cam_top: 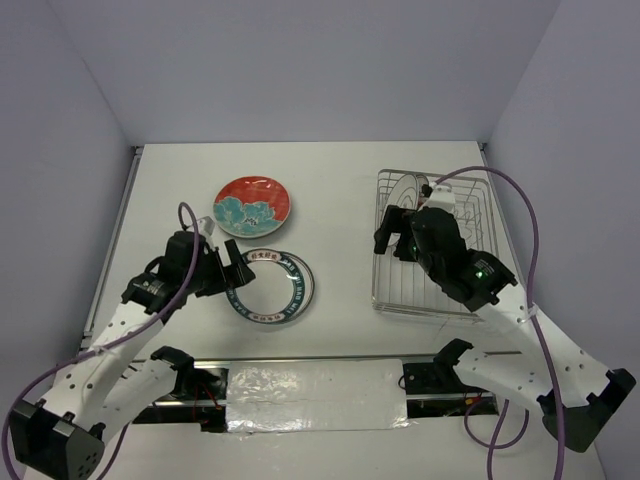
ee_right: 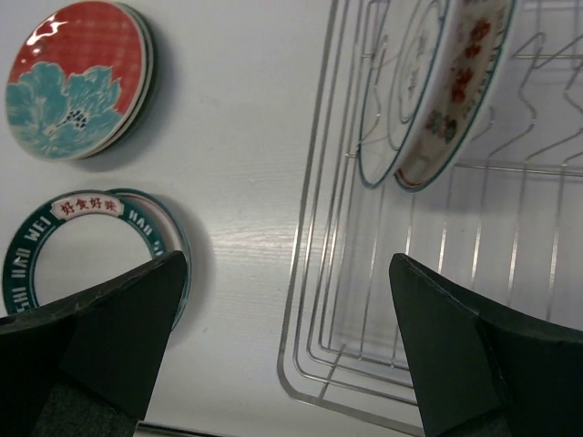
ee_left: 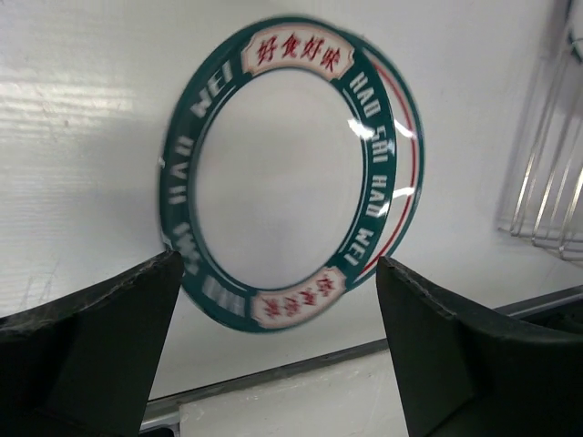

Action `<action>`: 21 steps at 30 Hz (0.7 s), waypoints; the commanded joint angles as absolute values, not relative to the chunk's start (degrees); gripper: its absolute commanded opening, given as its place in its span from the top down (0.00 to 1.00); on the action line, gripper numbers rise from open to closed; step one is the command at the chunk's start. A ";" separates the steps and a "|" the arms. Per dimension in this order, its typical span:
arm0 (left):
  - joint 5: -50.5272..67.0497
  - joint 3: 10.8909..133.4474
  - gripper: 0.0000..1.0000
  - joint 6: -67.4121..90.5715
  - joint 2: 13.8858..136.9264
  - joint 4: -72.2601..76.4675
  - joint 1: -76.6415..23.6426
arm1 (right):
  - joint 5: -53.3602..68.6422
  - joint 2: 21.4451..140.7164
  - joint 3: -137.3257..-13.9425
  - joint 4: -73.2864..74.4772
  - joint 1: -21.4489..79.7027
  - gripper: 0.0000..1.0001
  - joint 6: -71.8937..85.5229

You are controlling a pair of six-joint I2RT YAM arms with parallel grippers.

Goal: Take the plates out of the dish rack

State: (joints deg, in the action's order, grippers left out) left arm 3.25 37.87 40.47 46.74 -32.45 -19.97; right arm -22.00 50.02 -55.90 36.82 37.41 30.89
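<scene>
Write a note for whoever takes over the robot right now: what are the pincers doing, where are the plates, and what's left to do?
Left pincer: open, empty, over the teal-rimmed plates.
Right pincer: open, empty, above the dish rack.
Done: the teal-rimmed plates and the red flowered plates lie flat on the table, left of the rack. Each looks like a stack of two.
Left: two upright plates stand at the rack's far end; take them out.

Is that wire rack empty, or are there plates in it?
Not empty. At least two plates stand on edge at one end of the dish rack; the rest shows only bare wire.
</scene>
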 commanded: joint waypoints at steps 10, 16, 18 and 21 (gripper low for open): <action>5.36 44.47 0.00 35.07 56.16 -33.93 -19.95 | -35.33 54.66 -69.42 48.51 35.43 0.00 27.78; 1.59 48.42 0.00 33.14 50.37 -36.91 -19.95 | -34.29 59.15 -73.21 49.41 27.17 0.06 22.61; -1.91 51.06 0.00 30.77 47.39 -38.40 -19.95 | -31.56 59.33 -72.95 47.38 23.84 0.15 20.66; -9.21 52.21 0.01 29.18 43.69 -39.20 -19.95 | -30.06 59.67 -72.07 42.64 20.92 0.44 17.15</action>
State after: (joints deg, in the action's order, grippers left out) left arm -1.76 49.47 32.49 46.98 -38.41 -19.97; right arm -31.31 59.79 -70.67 47.83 23.11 21.74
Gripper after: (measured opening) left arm 0.994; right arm 0.599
